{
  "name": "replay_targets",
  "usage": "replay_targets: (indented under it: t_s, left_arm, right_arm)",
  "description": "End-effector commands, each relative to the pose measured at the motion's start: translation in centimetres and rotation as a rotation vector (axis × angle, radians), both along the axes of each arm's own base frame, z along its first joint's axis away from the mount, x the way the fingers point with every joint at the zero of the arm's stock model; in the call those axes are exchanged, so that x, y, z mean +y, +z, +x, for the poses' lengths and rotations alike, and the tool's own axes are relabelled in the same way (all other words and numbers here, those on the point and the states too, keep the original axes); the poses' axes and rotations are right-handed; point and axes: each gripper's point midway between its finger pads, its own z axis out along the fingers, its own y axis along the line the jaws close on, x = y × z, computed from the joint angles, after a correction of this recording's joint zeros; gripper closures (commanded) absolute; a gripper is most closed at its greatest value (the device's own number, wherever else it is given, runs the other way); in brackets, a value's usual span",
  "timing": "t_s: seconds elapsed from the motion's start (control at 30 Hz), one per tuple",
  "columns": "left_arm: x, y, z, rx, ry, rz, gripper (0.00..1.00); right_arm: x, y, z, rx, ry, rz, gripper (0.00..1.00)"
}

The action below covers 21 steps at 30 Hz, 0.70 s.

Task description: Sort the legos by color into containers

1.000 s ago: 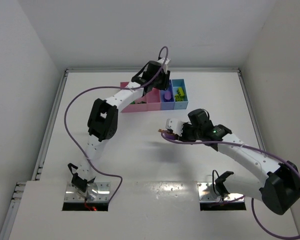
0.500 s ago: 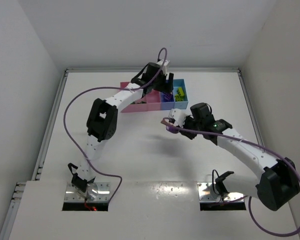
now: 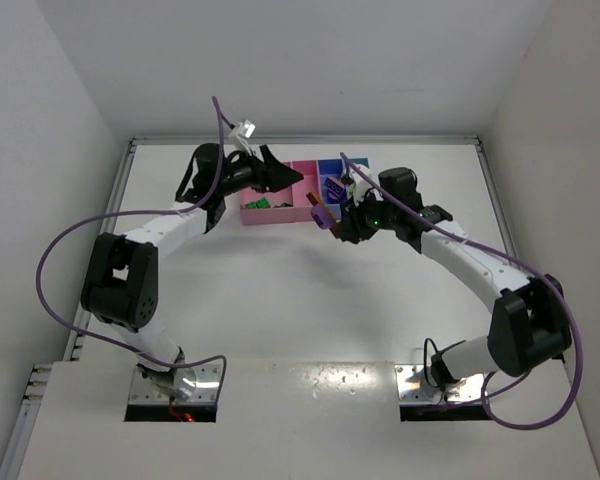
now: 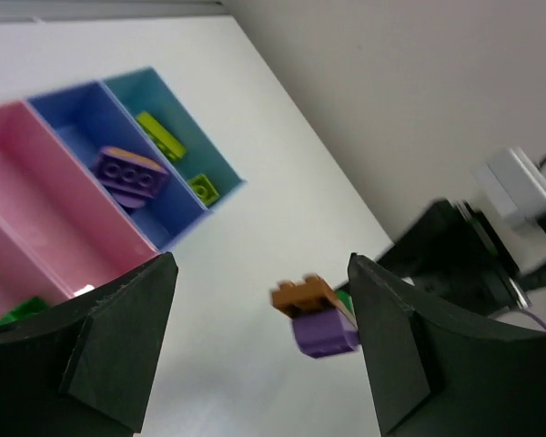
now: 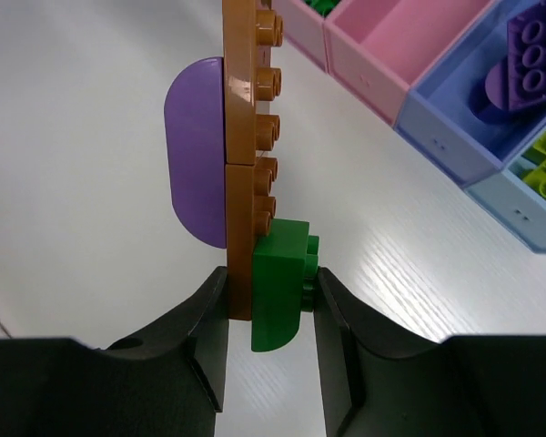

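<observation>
Presumably for splitting by color, the right gripper (image 5: 271, 291) clenches the joined legos (image 5: 241, 137) by their green end, ahead of the open, empty left gripper (image 4: 259, 305).

White table (image 3: 280, 320), boxed in by white walls (image 3: 280, 70) on far, left and right edges. Along the left edge, a metal rail (image 3: 102, 250). At the near edge, one shiny plate (image 3: 208, 378) toward the left corner, a second plate (image 3: 410, 378) toward the right.

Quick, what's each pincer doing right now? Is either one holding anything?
Left pincer: open, holding nothing.
Right pincer: closed on a clump of bricks, brown, purple and green pieces stuck together.
</observation>
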Motion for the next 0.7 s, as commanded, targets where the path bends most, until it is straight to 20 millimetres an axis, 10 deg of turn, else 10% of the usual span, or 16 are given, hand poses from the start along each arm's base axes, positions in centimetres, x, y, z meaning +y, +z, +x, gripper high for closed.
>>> replay_targets:
  t_s: [0.0,0.67]
  left_arm:
    - [-1.3,1.3,-3.0,-0.015,-0.139,-0.078,0.18]
    - [-5.4,0.6,-6.4,-0.012,-0.244,0.005,0.23]
  right_arm:
    - [2.7,4.0,2.2,0.016,-0.04,0.183,0.99]
    - [2.4,4.4,3.9,0.031,-0.19,0.183,0.99]
